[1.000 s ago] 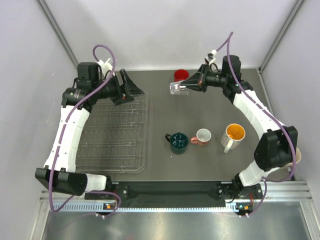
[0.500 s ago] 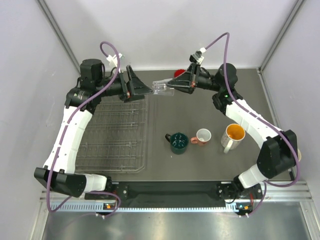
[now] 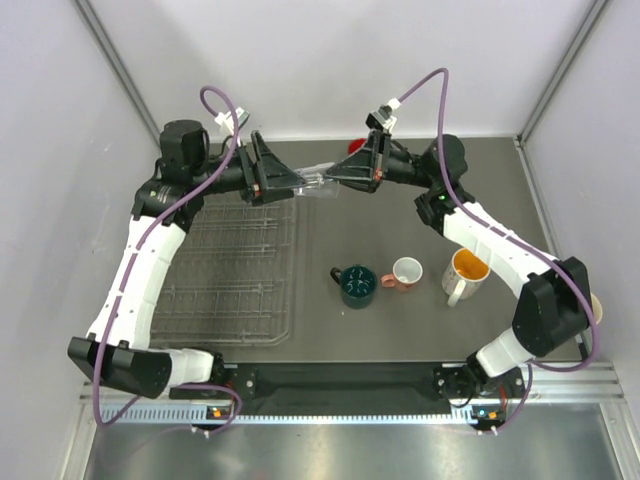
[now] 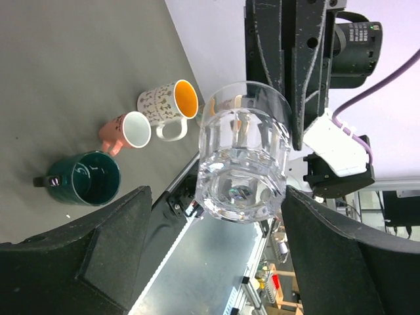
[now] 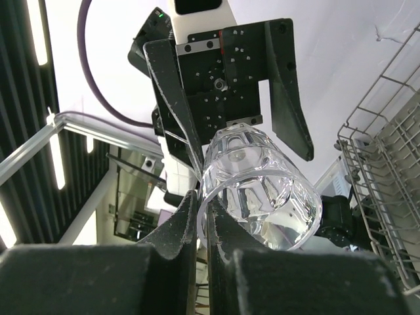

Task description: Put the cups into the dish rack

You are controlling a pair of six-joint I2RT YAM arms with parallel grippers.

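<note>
My right gripper (image 3: 337, 177) is shut on the rim wall of the tiny clear glass (image 3: 316, 182), one finger inside and one outside (image 5: 202, 205). It holds the glass (image 5: 262, 190) in the air, on its side, above the dish rack's far right corner (image 3: 285, 200). My left gripper (image 3: 295, 181) is open, and the glass base (image 4: 243, 154) lies between its spread fingers (image 4: 98, 256) with a gap on one side only. The dark green mug (image 3: 357, 285), pink mug (image 3: 405, 272) and white mug with orange inside (image 3: 466, 270) stand on the table. The red mug (image 3: 357, 147) is mostly hidden.
The wire dish rack (image 3: 230, 270) lies at the left, with no cups in it. A tan cup (image 3: 597, 310) peeks out behind my right arm's elbow. White walls enclose the table on three sides.
My right arm has carried the glass leftward from near the red mug to the rack's far corner. The left gripper has swung to face it, and the glass now sits between its open fingers.
</note>
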